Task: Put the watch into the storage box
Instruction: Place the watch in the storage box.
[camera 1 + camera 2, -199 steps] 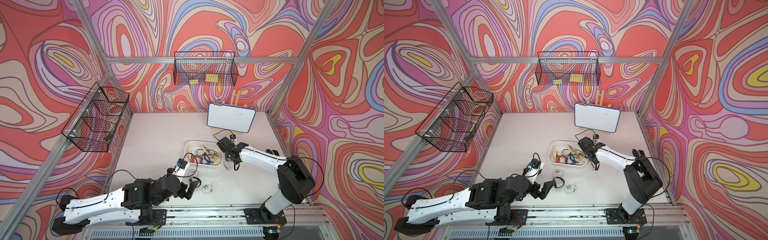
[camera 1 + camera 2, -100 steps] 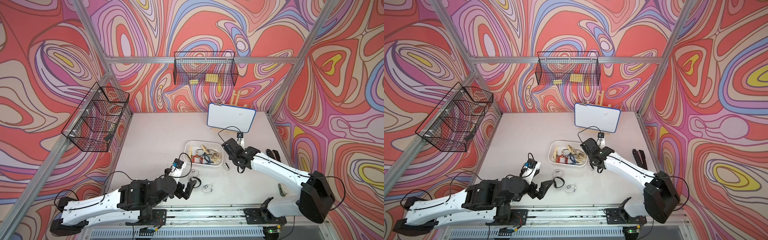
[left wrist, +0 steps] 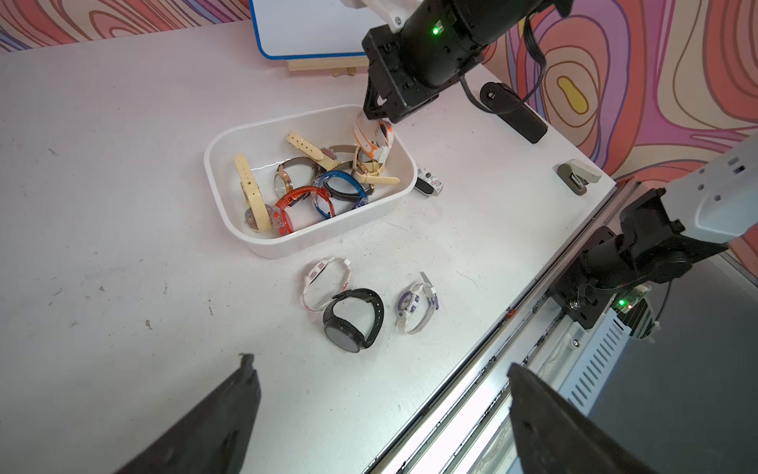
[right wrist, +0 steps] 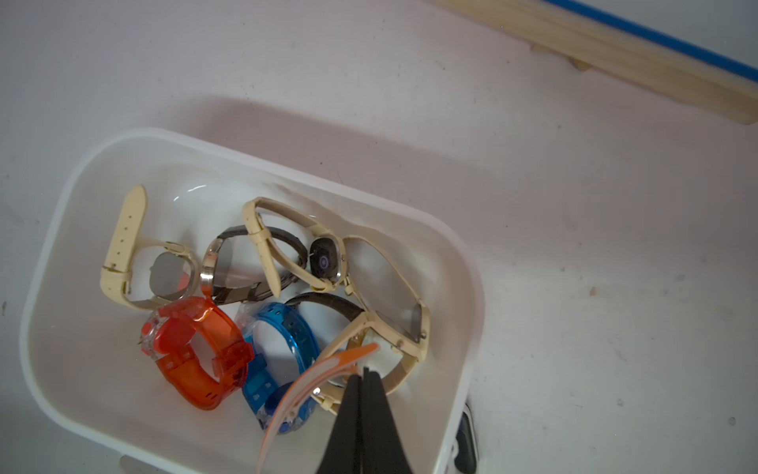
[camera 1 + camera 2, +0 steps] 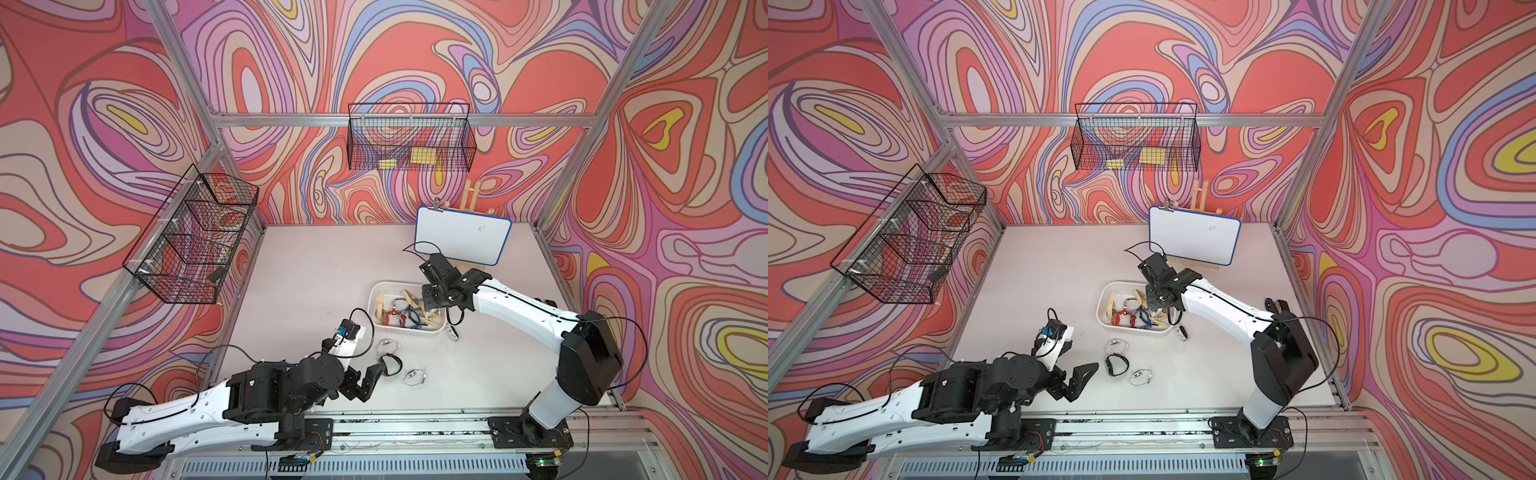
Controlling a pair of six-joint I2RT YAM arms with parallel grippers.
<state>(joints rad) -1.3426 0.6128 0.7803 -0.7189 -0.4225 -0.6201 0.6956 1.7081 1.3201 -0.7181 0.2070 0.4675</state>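
Your right jaws are pressing together on the strap of the white watch with orange trim (image 3: 371, 139). It is hanging from them over one corner of the shallow white rectangular plastic storage box (image 3: 320, 238), just inside the rim; you cannot tell whether its lower end is touching the watches beneath. In the right wrist view its orange-edged strap is curving out beside the closed tips, above a translucent blue watch (image 4: 283, 349). A translucent orange watch (image 4: 197, 353) and several cream-strapped watches (image 4: 123, 242) are lying beside that one in the box. Your left jaws are standing spread wide, gripping nothing, and hovering over the pale worktop (image 3: 123, 205) near its rail-side edge. Just ahead of them three watches are lying close together outside the box: a black round-faced watch (image 3: 352, 318) touching a white watch with a pink-patterned strap (image 3: 326, 283), and a white-and-purple watch (image 3: 416, 303) just beside them. A small white-and-black watch (image 3: 428, 184) is lying just beside the box's end wall.
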